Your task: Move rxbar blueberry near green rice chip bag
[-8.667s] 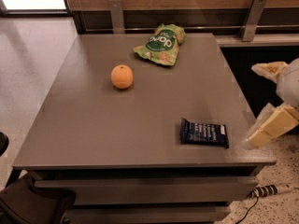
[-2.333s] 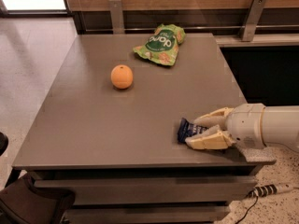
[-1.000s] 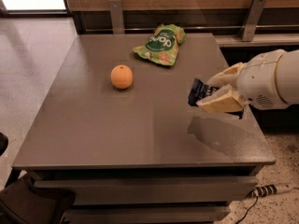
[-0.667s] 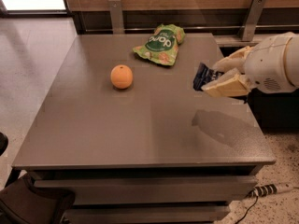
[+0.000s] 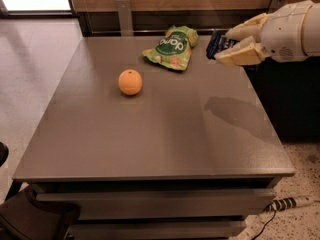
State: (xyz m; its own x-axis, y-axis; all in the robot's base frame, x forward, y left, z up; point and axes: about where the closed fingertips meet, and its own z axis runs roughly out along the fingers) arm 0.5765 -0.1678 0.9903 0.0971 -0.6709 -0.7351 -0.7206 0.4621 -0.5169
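Note:
The green rice chip bag [image 5: 171,47] lies flat at the far middle of the grey table [image 5: 150,129]. My gripper [image 5: 226,44] comes in from the right, shut on the rxbar blueberry [image 5: 216,44]. It holds the dark navy bar in the air above the table's far right part, just right of the bag. Only the bar's left end shows between the cream fingers [image 5: 240,55]. The gripper's shadow falls on the table below.
A round orange fruit [image 5: 130,82] sits on the table left of centre. A wooden wall with metal brackets runs behind the table. The table's right edge drops to a speckled floor with a power strip [image 5: 287,204].
The gripper closed on the bar at the table's front right, lifted it, and carried it up and back toward the far right, close to the chip bag.

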